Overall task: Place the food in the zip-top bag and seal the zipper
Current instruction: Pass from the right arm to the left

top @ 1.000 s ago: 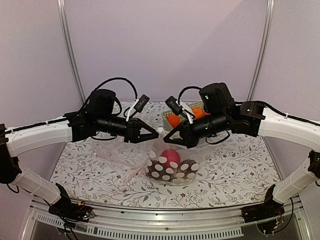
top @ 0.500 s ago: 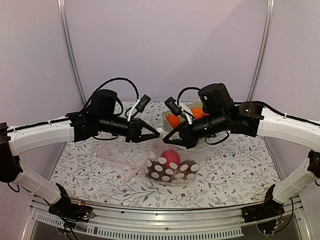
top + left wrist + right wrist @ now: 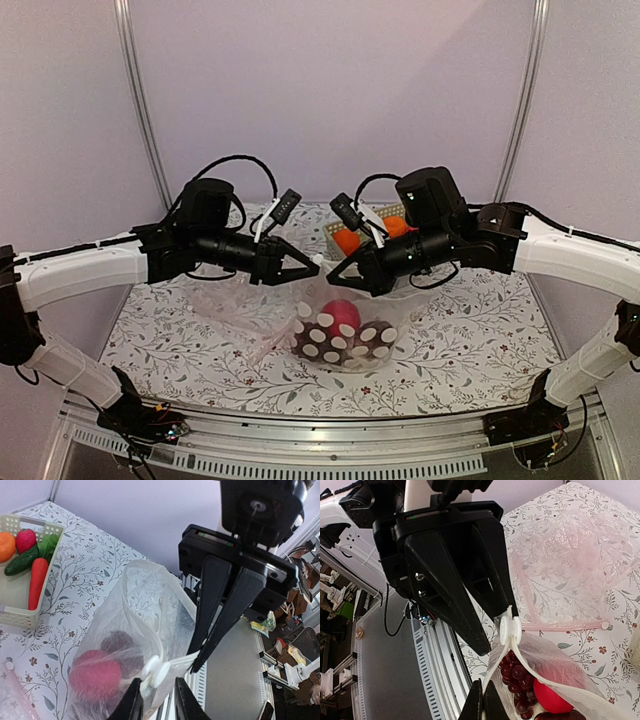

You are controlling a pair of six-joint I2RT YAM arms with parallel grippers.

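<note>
The left gripper (image 3: 312,266) is narrow: its fingers (image 3: 134,704) are still part open at the small white round slider (image 3: 155,672) of the zipper (image 3: 180,662), a thin whitish strip on the bag's top edge. Below these fingers hangs the zip-top bag (image 3: 350,340), large, of clear plastic with white dots. Inside it lie the bunch of dark purple toy grapes (image 3: 515,680) and the round red fruit (image 3: 551,696), so the food is already in its place. Just beside the slider, tip to tip with the left one, the right gripper (image 3: 336,275) is closed tight on the zipper.

I judge that the sealing is the step in hand. To do it well, the right gripper should hold its end firm and keep the strip stretched straight, while the left one draws the slider along it without twisting.

I cannot tell how much of the zipper is already shut, as its far end is hidden behind the folds. The dots cover part of the grapes. The pale basket (image 3: 20,614) of toy vegetables is cut off at the edge of the left wrist view.
</note>
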